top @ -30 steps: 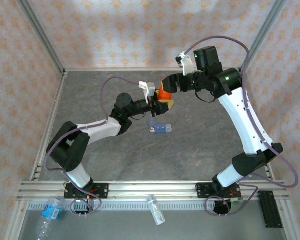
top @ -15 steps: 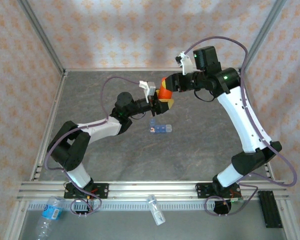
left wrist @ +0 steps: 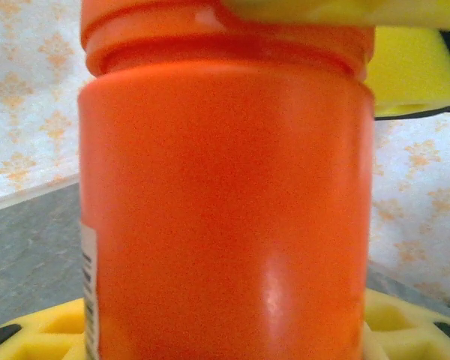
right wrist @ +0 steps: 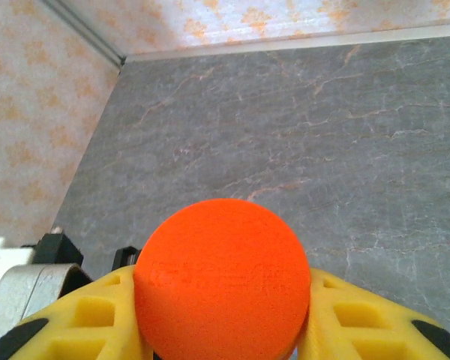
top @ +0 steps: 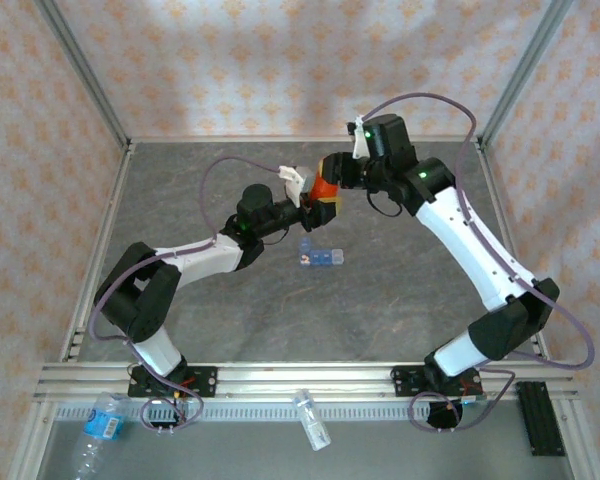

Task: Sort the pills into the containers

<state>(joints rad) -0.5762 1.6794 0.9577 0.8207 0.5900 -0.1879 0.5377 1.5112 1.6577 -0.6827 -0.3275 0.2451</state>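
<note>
An orange vial (top: 323,190) is held above the table's back middle between both arms. My left gripper (top: 313,203) is shut on its body (left wrist: 225,210), with yellow pads (left wrist: 45,334) showing low beside it. From above, my right gripper (top: 330,178) is shut on the vial's round orange cap (right wrist: 221,274), a yellow finger (right wrist: 360,322) pressed against each side. The containers, a blue translucent strip of compartments (top: 321,256), lie on the grey table just in front of the vial. A few pills show in the strip's left compartment.
A clear water bottle (top: 98,428) lies beyond the front rail at the near left, and a small clear item (top: 311,420) rests at the rail's middle. A black block (top: 540,418) sits at the near right. Patterned walls and metal posts ring the table (top: 400,290).
My right gripper has closed on the vial's cap, and its wrist and forearm have swung left. The vial has shifted slightly. The left arm has barely moved.
</note>
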